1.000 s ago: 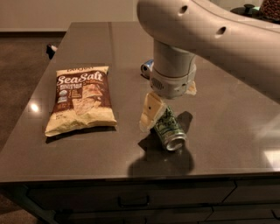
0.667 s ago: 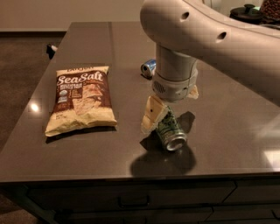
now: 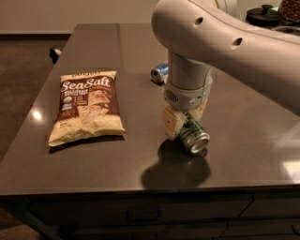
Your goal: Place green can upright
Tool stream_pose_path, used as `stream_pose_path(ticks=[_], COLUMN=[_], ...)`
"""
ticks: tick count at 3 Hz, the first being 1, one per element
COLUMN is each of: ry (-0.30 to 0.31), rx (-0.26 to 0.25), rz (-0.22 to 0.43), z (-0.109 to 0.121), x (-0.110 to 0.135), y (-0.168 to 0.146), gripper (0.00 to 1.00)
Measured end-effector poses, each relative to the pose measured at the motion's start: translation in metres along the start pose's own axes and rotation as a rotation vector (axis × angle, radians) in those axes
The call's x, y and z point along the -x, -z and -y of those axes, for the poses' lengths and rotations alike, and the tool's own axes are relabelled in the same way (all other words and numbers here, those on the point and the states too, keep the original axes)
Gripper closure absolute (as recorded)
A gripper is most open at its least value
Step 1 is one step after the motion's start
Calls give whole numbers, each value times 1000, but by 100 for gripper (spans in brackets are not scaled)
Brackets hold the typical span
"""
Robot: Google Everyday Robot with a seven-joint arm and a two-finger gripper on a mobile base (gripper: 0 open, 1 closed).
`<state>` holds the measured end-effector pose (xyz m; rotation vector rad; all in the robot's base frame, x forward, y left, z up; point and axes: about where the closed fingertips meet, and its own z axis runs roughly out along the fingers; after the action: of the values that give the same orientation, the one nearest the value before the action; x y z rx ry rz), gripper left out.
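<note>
The green can [image 3: 193, 135] has a green and white label and lies tilted on its side, its silver end facing the front right. My gripper [image 3: 186, 120] comes down from above at the middle right of the dark table [image 3: 117, 164]. Its cream fingers [image 3: 172, 123] stand on either side of the can and are closing on it. The can appears to rest on the tabletop, with a shadow under it. The can's far end is hidden behind the fingers.
A slim blue and silver can [image 3: 159, 71] lies on its side behind the gripper. A Sea Salt chip bag [image 3: 87, 106] lies flat at the left. A dark pot [image 3: 265, 14] stands at the far right. The table's front edge is close below the can.
The gripper and the green can have shifted slightly to the right together. The chip bag and the blue can have not moved.
</note>
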<state>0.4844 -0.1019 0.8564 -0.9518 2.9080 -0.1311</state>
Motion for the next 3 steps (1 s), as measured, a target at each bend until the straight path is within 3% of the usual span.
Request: stream_pose_path(ticks=[2,3], ry=[131,196], rx=[3,31], rz=[85,182], z=[2,12], x=[12,25], y=[17,34], gripper=[86,100])
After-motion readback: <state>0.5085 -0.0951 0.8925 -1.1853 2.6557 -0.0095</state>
